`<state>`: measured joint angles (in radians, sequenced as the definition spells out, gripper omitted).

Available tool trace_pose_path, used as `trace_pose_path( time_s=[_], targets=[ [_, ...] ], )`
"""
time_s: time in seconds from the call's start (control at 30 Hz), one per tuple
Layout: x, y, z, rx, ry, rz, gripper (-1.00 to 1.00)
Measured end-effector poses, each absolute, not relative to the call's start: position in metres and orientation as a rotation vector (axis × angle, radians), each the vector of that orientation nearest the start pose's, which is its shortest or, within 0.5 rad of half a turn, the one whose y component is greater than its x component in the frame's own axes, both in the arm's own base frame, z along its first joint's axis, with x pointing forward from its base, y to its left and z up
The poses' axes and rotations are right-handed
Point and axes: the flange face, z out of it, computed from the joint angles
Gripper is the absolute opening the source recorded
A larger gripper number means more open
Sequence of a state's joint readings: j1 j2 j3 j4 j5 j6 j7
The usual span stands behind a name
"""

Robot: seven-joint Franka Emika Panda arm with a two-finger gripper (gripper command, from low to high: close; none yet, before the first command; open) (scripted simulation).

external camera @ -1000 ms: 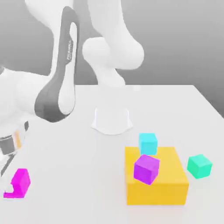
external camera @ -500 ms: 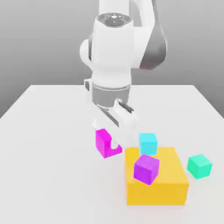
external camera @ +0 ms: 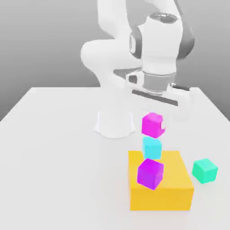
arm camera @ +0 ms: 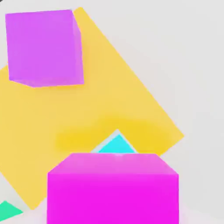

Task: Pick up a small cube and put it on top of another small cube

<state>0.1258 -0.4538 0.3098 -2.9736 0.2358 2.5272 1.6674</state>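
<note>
The magenta-pink small cube (external camera: 152,124) hangs in the air just above the cyan small cube (external camera: 152,148), held by my gripper (external camera: 158,121), which is shut on it. A narrow gap separates the two cubes in the exterior view. In the hand view the magenta cube (arm camera: 113,188) covers most of the cyan cube (arm camera: 116,145), of which just a corner peeks out. The cyan cube rests on the large yellow block (external camera: 161,180), near its far edge.
A violet-purple cube (external camera: 150,173) sits on the yellow block (arm camera: 100,113), and it appears as the purple cube (arm camera: 43,47) in the hand view. A teal cube (external camera: 205,170) lies on the table at the exterior view's right. The arm's white base (external camera: 114,122) stands behind.
My gripper has carried the magenta cube from the exterior view's far left, across the table, up and rightward to just above the cyan cube. The other cubes stayed put.
</note>
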Motion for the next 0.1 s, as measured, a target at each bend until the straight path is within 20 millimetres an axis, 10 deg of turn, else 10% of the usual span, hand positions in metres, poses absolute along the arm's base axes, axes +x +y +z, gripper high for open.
trace_pose_path(
  time_s=[0.1],
  targets=[
    [0.2923, 0.1149, 0.2775, -2.345, 2.088, 0.000, 1.00]
  ],
)
